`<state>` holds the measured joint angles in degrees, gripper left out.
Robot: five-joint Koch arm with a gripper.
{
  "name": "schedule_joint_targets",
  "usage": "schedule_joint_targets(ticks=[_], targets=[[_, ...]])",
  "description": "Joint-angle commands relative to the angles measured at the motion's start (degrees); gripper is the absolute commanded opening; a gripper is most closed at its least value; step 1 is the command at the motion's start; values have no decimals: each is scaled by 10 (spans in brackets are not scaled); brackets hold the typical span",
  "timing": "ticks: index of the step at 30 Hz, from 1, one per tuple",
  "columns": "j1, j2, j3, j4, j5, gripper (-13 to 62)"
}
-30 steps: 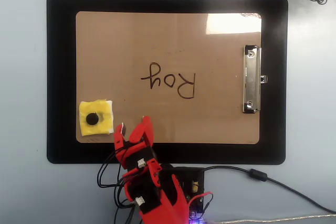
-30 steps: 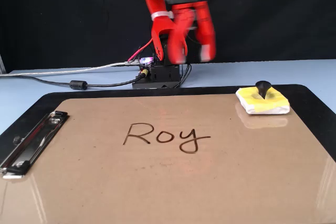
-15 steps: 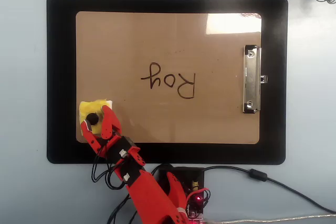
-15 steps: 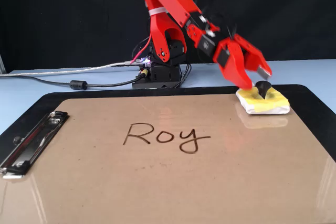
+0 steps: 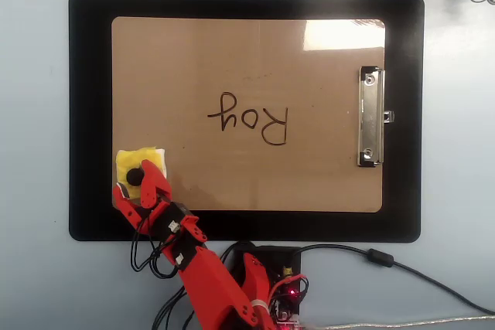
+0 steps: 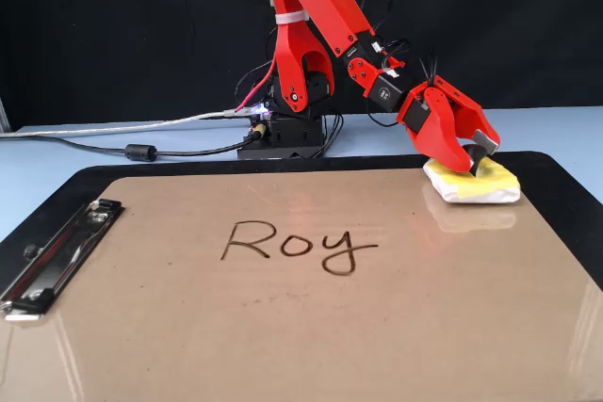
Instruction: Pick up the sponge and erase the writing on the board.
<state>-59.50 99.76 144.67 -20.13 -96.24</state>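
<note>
Since half a second ago the gripper (image 6: 474, 159) has dropped onto the sponge (image 6: 479, 185), which sits at the board's (image 6: 283, 327) corner in the fixed view, jaws astride the knob (image 5: 134, 176), though whether they pinch it I cannot tell. The writing (image 6: 294, 245) lies toward the board's middle, well apart.

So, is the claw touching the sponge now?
Touching. In the fixed view the claw sits down on the sponge, its red tips around the black knob. The overhead view shows the claw over the sponge too.
</note>
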Motion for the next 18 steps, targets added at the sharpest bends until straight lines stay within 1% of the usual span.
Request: schedule_joint_targets(ticks=[1,7,10,13,18], targets=[[-11,4,-8,-35,-6,326],[-8,-26,-9,-49,-5,317],[-7,-42,-4,-79,-3,269],[5,-52,-4,-105,-2,181],[35,-52,-4,-115,2,-18]])
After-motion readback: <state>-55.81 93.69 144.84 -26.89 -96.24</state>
